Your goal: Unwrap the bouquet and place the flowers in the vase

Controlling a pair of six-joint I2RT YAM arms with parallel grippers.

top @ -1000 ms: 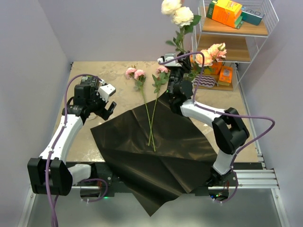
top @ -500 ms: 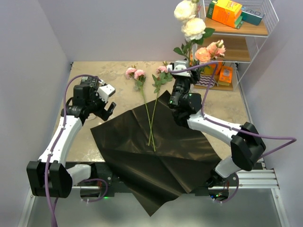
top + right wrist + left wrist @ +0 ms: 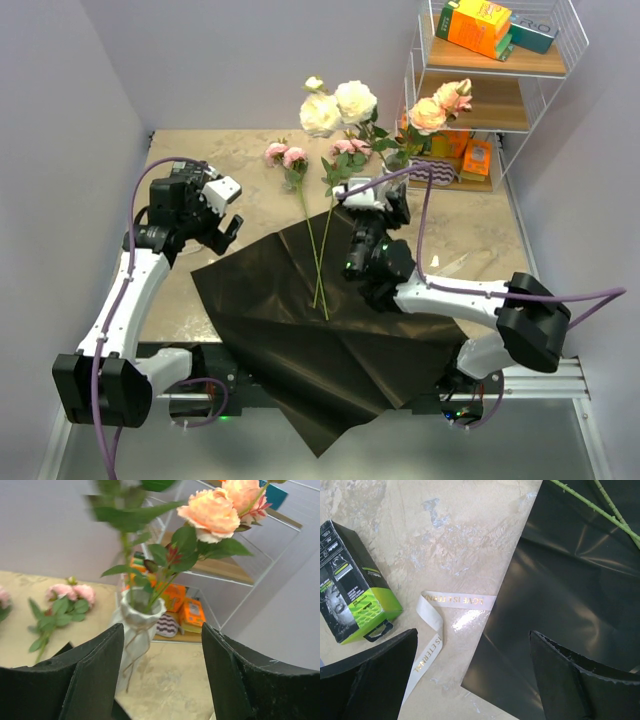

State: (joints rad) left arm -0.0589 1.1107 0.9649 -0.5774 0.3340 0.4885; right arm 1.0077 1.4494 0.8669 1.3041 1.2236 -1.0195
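Evidently the left tool [image 3: 472,647] and right tool [image 3: 161,635] gape empty; the 2 flowers [image 3: 319,272] look light and thin-stemmed, so they want a gentle mid-stem pinch.

The right gripper [image 3: 390,205] has let go of the cream roses [image 3: 338,106] and drawn back from the vase [image 3: 137,614]. Its jaws are now apart. The roses now stand lower in the vase and lean to the left.

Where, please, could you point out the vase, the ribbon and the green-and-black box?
vase [image 3: 141,612], right wrist view, on its upper body just below the rim.
ribbon [image 3: 457,600], left wrist view, on its flat lettered stretch.
green-and-black box [image 3: 357,585], left wrist view, on its top face.
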